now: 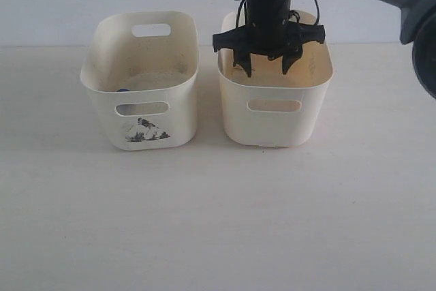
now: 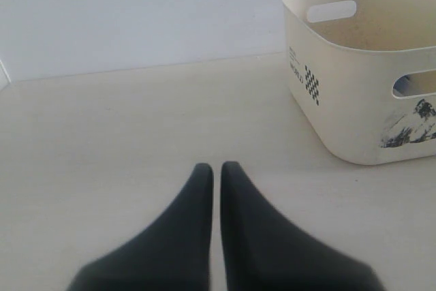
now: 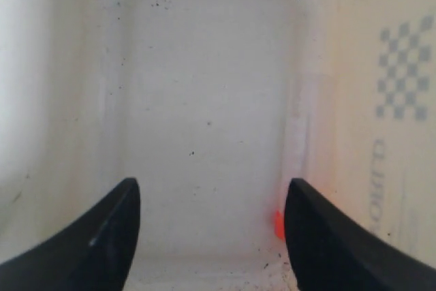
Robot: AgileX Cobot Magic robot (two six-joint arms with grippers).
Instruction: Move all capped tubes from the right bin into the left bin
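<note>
Right wrist view: the right fingers hang apart, holding nothing, inside the right bin, an orange-red speck, probably a tube's cap, just beside one finger. A blue cap already lies in the left bin alongside. Left fingers sit together over the surface; nothing obstructs.

Bright, even, diffuse light in all 3 views. In the exterior view the left bin and right bin cast only faint, soft shadows on the pale table. The right wrist view is washed out and hazy; the right gripper and left gripper, near their lenses, look soft-edged.
</note>
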